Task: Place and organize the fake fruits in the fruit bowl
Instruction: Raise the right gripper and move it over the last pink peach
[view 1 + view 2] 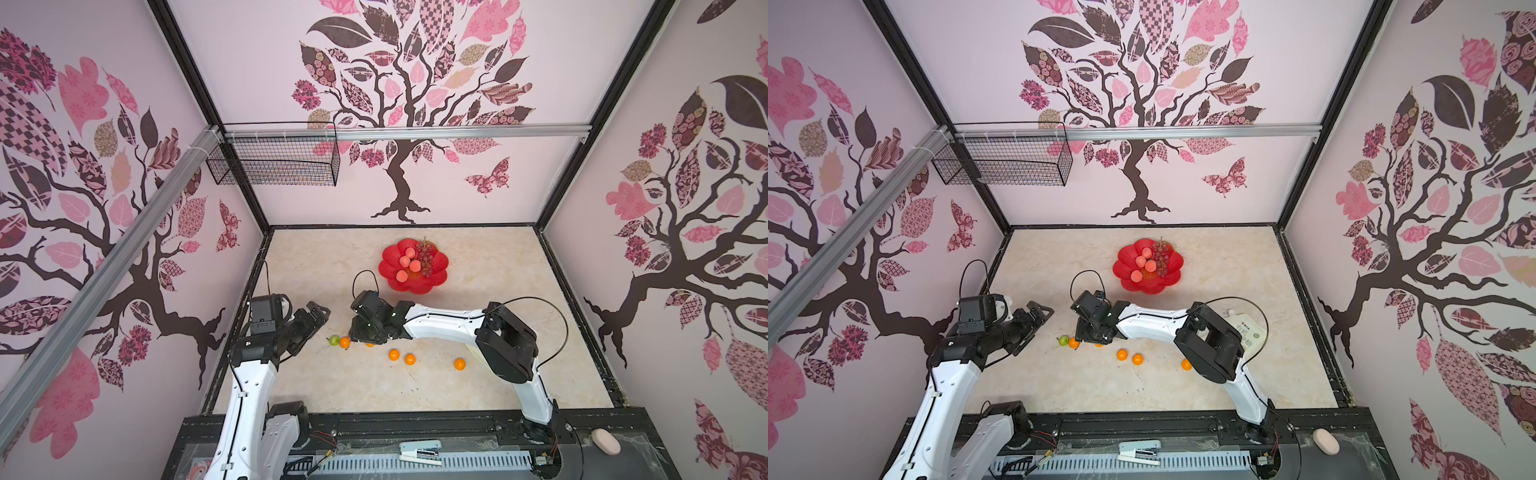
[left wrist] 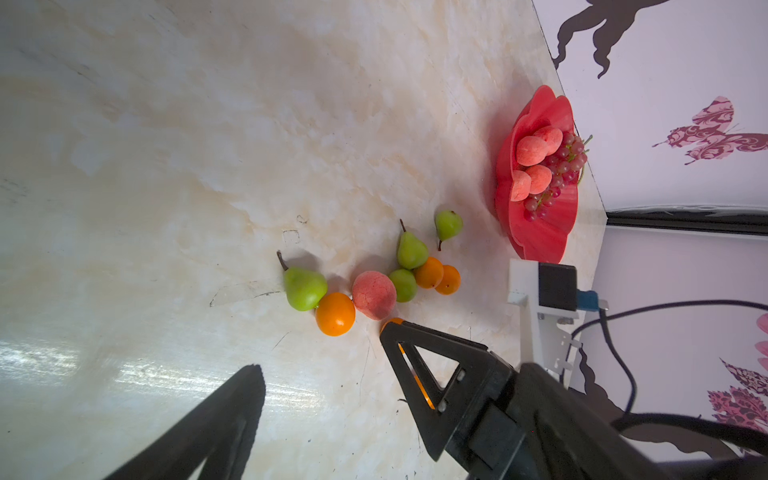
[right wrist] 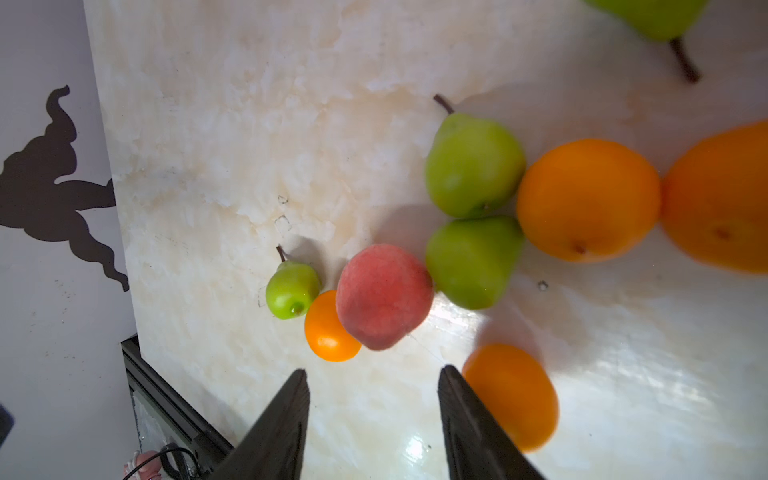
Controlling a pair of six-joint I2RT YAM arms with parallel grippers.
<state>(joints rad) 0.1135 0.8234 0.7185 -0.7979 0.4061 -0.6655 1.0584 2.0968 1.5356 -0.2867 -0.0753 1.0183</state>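
Black and spread wide with nothing between its jaws, the left hand [image 1: 319,311] hangs above the near-left part of the marble-look tabletop [image 1: 324,257], apparently kept clear so the other arm can work the pile. Just to its right a green pear [image 1: 333,340] and an orange [image 1: 344,342] lie touching, at the left end of a loose cluster of fake fruits not yet collected. Over that cluster the right hand [image 3: 374,370] points down, its jaws parted and empty. In the right wrist view its tips frame a pink-red peach [image 3: 384,297] lying just ahead, with a second orange [image 3: 511,395] right beside one finger. That aim suggests the peach is the next pick, probably so it can join its kind. The crowding matters: a neighbouring pear [image 3: 471,262] presses against the peach, so closing could nudge round fruit into rolling. Further right a pair of oranges [image 1: 394,354] lies near each other on open tabletop, an easy later pick. Beyond them, toward the back wall, the red fruit bowl [image 1: 436,276] holds four bowl peaches [image 1: 405,262] grouped on its left and the grape bunch [image 1: 426,259] along its right. This sorting by type leaves the near petals free. A last orange [image 1: 459,364] sits alone farthest right, near the right arm's elbow.
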